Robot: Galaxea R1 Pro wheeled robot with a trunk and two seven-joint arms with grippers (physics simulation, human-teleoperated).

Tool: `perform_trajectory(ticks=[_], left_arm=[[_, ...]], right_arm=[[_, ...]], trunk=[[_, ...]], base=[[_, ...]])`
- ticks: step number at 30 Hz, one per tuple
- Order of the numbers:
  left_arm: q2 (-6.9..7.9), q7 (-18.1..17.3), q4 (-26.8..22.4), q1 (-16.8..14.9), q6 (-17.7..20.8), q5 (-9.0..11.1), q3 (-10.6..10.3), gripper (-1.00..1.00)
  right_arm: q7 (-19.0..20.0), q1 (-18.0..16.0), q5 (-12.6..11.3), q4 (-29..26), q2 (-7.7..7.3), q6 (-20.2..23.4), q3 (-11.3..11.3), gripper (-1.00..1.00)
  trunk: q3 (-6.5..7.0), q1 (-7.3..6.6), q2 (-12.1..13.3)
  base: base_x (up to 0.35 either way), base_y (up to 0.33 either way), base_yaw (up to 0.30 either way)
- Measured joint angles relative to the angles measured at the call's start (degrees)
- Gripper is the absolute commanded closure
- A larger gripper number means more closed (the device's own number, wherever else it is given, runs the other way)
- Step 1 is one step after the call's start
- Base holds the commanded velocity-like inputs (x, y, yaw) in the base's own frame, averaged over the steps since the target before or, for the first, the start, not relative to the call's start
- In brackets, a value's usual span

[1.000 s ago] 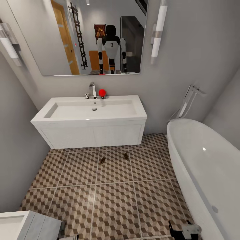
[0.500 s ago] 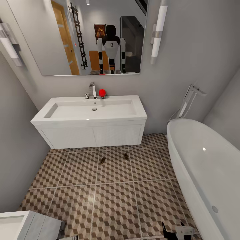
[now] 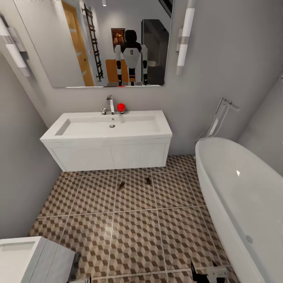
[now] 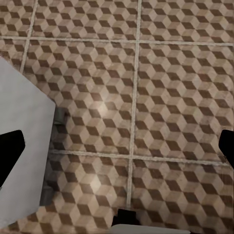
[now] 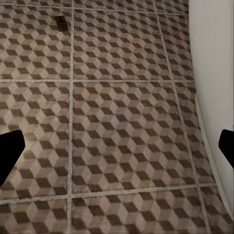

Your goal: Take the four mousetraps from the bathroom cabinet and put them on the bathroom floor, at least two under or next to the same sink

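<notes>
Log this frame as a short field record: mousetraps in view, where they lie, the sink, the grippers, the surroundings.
mousetraps in view: two, left mousetrap and right mousetrap
position: both flat on the bathroom floor, just in front of the sink cabinet, apart from each other
on sink: chrome tap, red ball
right gripper: open, empty, over floor beside the bathtub
left gripper: open, empty, over floor tiles
other: mirror reflects the robot
</notes>
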Motion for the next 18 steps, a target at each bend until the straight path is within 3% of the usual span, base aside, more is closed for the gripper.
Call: perform_trajectory(ticks=[18], left_arm=[[0.0,0.0,0.0,0.0,0.0,0.0,0.0,-1.0]], right_arm=[[0.0,0.0,0.0,0.0,0.01,0.0,0.0,-1.0]], trunk=[[0.0,0.0,0.0]], base=[[-0.331,0.0,0.0]])
